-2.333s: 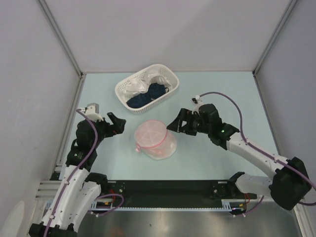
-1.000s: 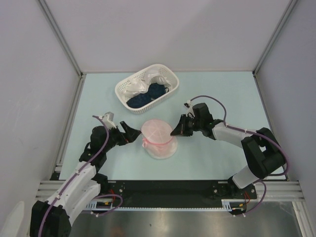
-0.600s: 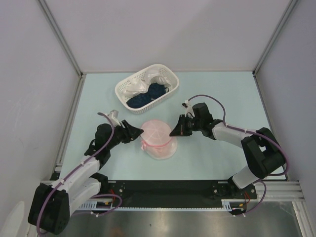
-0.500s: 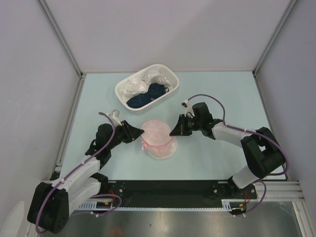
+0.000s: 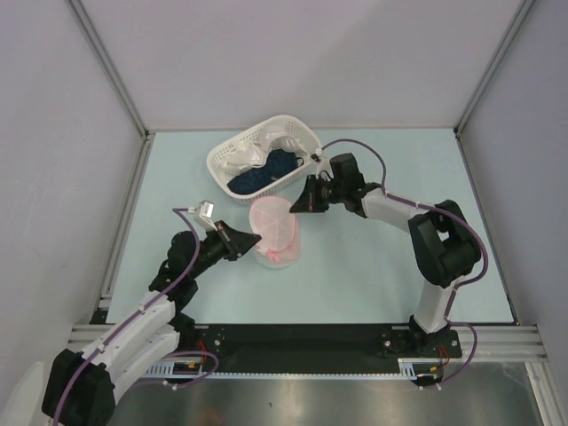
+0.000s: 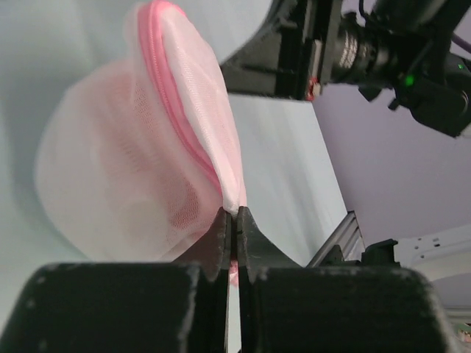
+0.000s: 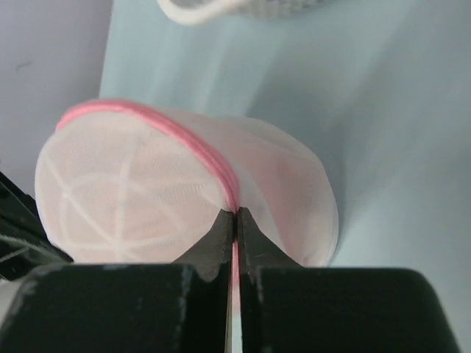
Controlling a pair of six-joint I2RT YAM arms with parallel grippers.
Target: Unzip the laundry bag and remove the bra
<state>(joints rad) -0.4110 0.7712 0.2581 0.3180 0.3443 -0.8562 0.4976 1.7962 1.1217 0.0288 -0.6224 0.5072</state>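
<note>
The left gripper (image 6: 233,213) has its two fingers pressed together on a fold of white mesh at the lower rim of the laundry bag (image 6: 132,184), right where the pink zip edging (image 6: 173,95) runs down into the pinch. On the opposite side, the right gripper (image 7: 235,213) is likewise clamped, its tips closed on the pink edging (image 7: 147,121) itself, at the point where the band comes off the dome.

Between the two grips the bag (image 5: 275,231) stands tipped up on edge rather than lying flat, with the left gripper (image 5: 253,240) at its near-left side and the right gripper (image 5: 297,202) at its far-right side. Along the stretch of seam that shows, the two halves lie together. A salmon tint glows through the mesh, but the bra cannot be made out as a separate shape.

Just behind the bag, on the pale green table (image 5: 399,266), sits a white lattice basket (image 5: 222,160) holding a white cloth (image 5: 253,151) and a dark blue cloth (image 5: 266,171). The right arm reaches past the basket's near corner.
</note>
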